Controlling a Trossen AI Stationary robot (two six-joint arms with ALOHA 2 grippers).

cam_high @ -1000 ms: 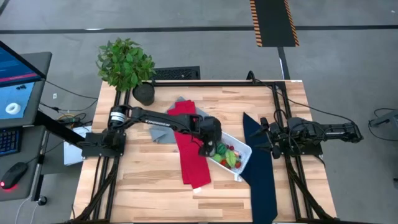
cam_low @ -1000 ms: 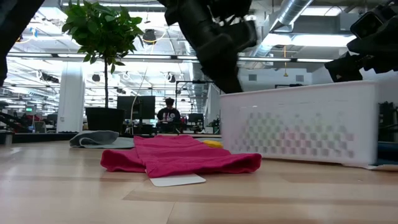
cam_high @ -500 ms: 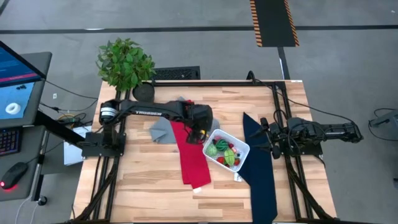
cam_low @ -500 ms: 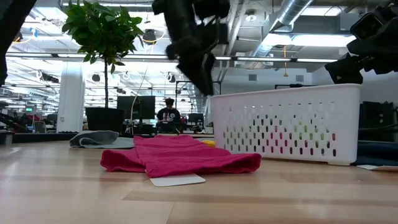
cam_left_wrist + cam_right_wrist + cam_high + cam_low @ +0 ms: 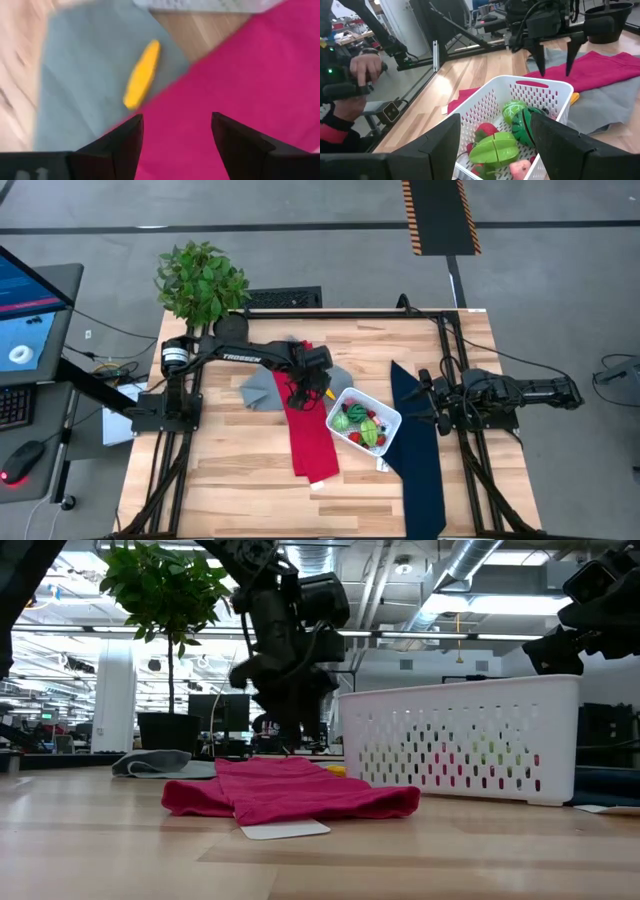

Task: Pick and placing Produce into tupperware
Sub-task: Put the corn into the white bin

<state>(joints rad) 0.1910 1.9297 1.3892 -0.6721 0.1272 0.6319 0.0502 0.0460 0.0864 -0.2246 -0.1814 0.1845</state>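
1 yellow piece (image 5: 142, 74) lies on the grey cloth (image 5: 80, 80) beside the tupperware (image 5: 392, 420). The left end effector (image 5: 172, 131), spread wide and empty above it, could snag the red cloth (image 5: 308, 435) instead; the right end effector (image 5: 492, 145) waits, also spread.

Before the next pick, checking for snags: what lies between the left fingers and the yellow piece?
Only red cloth and grey cloth, shown in the left wrist view, before the yellow piece.

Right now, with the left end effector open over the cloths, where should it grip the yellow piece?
Grip the yellow piece across its narrow middle, coming from above. It is long and slim and lies flat on the grey cloth beside the red cloth, so the fingers should straddle its width.
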